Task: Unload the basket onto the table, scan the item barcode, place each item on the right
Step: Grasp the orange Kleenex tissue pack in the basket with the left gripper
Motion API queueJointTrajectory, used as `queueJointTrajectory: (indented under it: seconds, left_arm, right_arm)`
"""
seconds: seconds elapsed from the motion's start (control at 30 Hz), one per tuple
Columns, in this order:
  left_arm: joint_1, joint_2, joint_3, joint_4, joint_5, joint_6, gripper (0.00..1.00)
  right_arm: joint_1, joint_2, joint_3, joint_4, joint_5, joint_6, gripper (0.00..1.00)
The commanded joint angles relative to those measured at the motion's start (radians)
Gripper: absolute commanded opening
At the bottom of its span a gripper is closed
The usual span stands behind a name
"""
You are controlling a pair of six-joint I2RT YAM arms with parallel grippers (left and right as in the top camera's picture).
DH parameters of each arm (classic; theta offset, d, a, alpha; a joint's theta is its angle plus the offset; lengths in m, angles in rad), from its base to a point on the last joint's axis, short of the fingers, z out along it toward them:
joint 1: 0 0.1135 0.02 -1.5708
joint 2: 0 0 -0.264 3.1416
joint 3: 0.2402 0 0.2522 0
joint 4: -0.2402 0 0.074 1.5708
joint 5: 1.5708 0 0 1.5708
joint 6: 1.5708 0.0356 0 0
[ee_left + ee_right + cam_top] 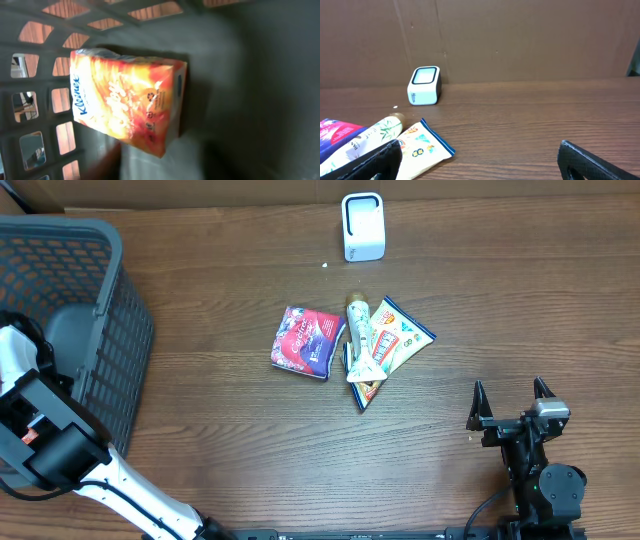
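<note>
My left arm (60, 445) reached into the grey plastic basket (110, 330) at the left end of the bench (200, 440). The wrist cam gave no clear sight of my left gripper's fingers, so I couldn't tell whether it was clenched or released. The tissue box (130, 105), glossy orange-yellow cardboard w/ blue lettering, lay inside the basket, one end close against the lattice wall w/ square holes. My right gripper (509, 387) sat released, black fingers spread wide w/ nothing btwn them, raised well above the bench's right side. The scanner (362, 225), a small white rounded block w/ a pale screen, stood at the far edge. Mid-bench lay a crinkly purple-red pouch (307, 340), a cream tube (358, 330) and a flat yellow packet (400, 335), the tube and packet overlapping. Bench was dark wood grain, matte. Brown cardboard wall (520, 40) behind it.
</note>
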Motion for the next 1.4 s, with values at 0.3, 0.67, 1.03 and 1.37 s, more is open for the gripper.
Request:
queueJointTrajectory:
  seconds: [0.3, 0.67, 1.03, 1.37]
  left_arm:
    - [-0.005, 0.004, 0.019, 0.08, -0.001, 0.005, 0.93]
    - [0.036, 0.005, -0.053, 0.126, -0.056, 0.004, 0.81]
    - [0.085, 0.005, -0.097, 0.131, -0.052, -0.001, 0.59]
    - [0.085, 0.005, -0.105, 0.126, -0.034, -0.002, 0.04]
  right_arm:
    - [-0.005, -0.012, -0.011, 0.006, 0.0, -0.004, 1.0]
    - [-0.005, -0.012, -0.011, 0.006, 0.0, -0.004, 1.0]
    - [-0.005, -0.012, -0.011, 0.006, 0.0, -0.004, 1.0]
    - [-0.005, -0.012, -0.011, 0.006, 0.0, -0.004, 1.0]
